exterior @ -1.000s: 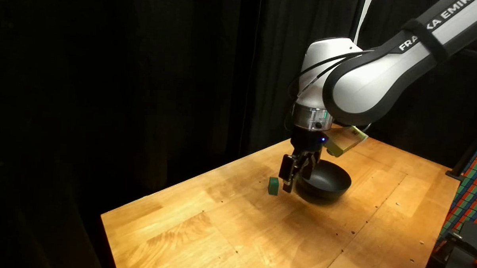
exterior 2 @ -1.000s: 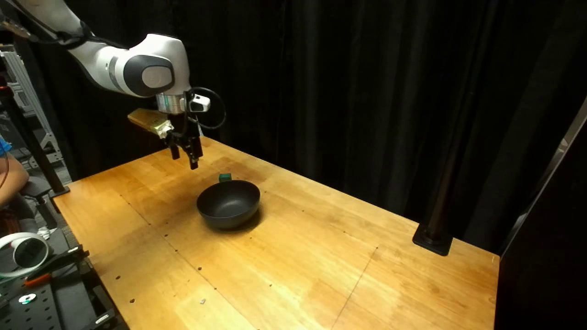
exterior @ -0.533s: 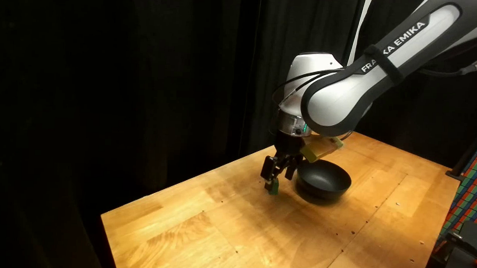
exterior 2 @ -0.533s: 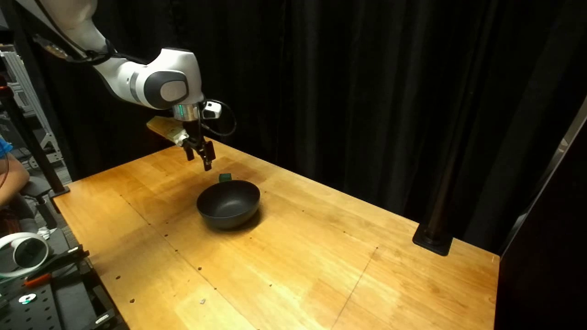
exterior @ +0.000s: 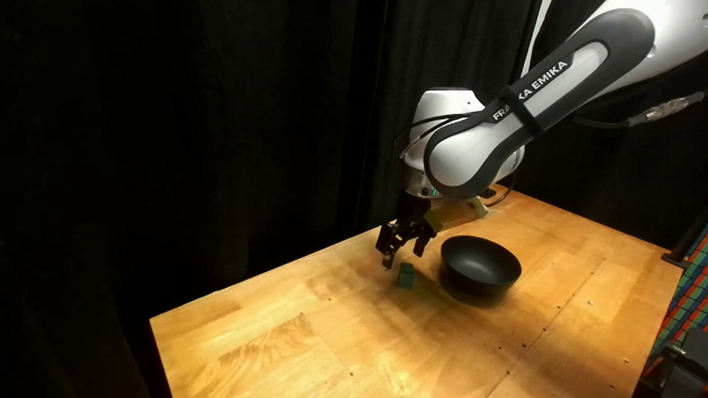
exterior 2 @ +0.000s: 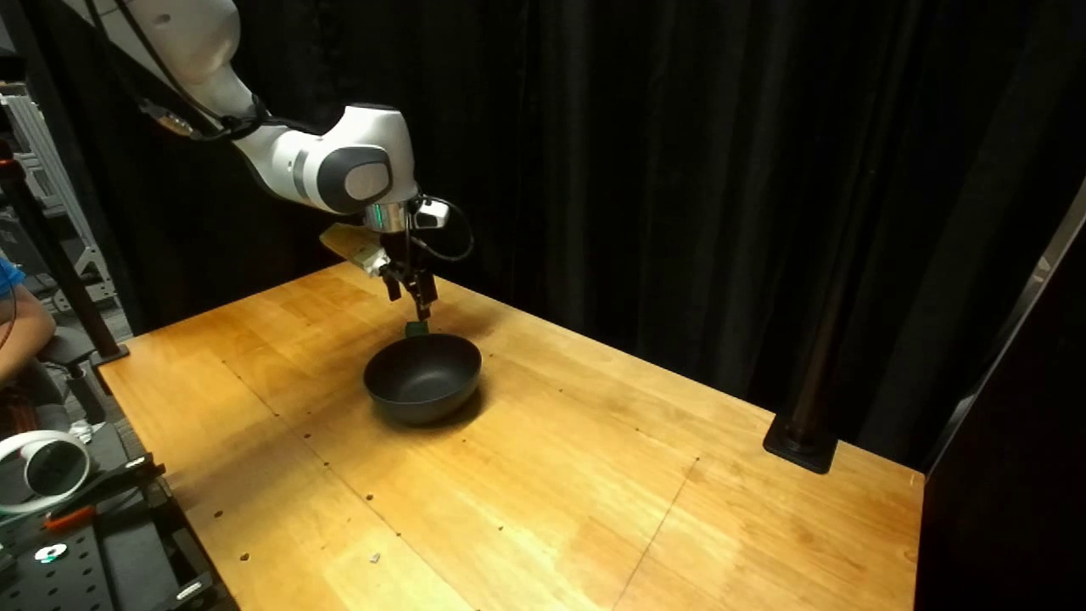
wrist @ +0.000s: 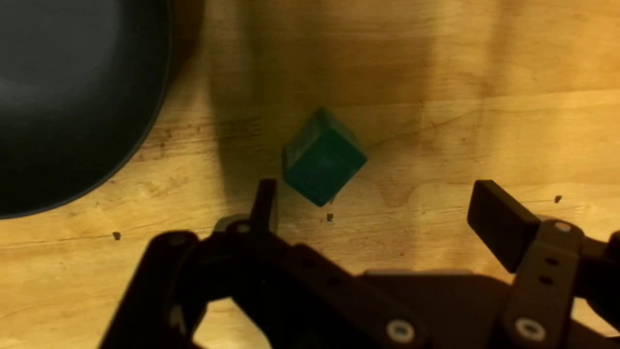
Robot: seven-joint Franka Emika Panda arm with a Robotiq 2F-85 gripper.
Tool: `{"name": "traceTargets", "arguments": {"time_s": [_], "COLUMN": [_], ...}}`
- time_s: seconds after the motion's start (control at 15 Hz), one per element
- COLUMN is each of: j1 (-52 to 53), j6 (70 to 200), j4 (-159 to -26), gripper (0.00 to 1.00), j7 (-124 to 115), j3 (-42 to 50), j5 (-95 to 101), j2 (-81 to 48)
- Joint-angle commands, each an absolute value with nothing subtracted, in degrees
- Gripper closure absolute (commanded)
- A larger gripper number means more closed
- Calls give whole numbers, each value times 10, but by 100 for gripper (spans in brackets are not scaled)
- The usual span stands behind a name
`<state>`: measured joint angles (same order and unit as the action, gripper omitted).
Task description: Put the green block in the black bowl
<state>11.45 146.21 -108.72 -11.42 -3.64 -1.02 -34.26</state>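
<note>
Gripper (wrist: 377,206) gapes near block (wrist: 322,162), bowl (wrist: 72,97) (curtain (exterior 2: 662,187) behind).

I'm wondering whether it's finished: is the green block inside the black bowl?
No, the green block sits on the table beside the black bowl.

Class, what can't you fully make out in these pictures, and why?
Bowl: cut off at left and top in the wrist view.
Block: lower part hidden by the bowl in an exterior view.
Person: mostly cut off by the left edge in an exterior view.
Robot arm: base outside the frame in both exterior views.
Pale speck: too small to identify in an exterior view.
</note>
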Motion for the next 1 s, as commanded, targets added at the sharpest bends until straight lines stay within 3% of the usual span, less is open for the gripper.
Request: {"name": "traceTargets", "arguments": {"time_s": [0.0, 0.33, 0.4, 0.47, 0.93], "j1": [112, 104, 103, 102, 81], "j6": [1428, 1384, 1374, 1369, 1330], "j4": [-1031, -998, -995, -991, -1003], "gripper": [0, 0, 25, 26, 81], "j7": [-126, -124, -124, -124, -101], "j3": [-29, -31, -30, -31, -51], "j5": [-16, -24, -24, -25, -52], "j2": [-382, -408, -411, -414, -400]}}
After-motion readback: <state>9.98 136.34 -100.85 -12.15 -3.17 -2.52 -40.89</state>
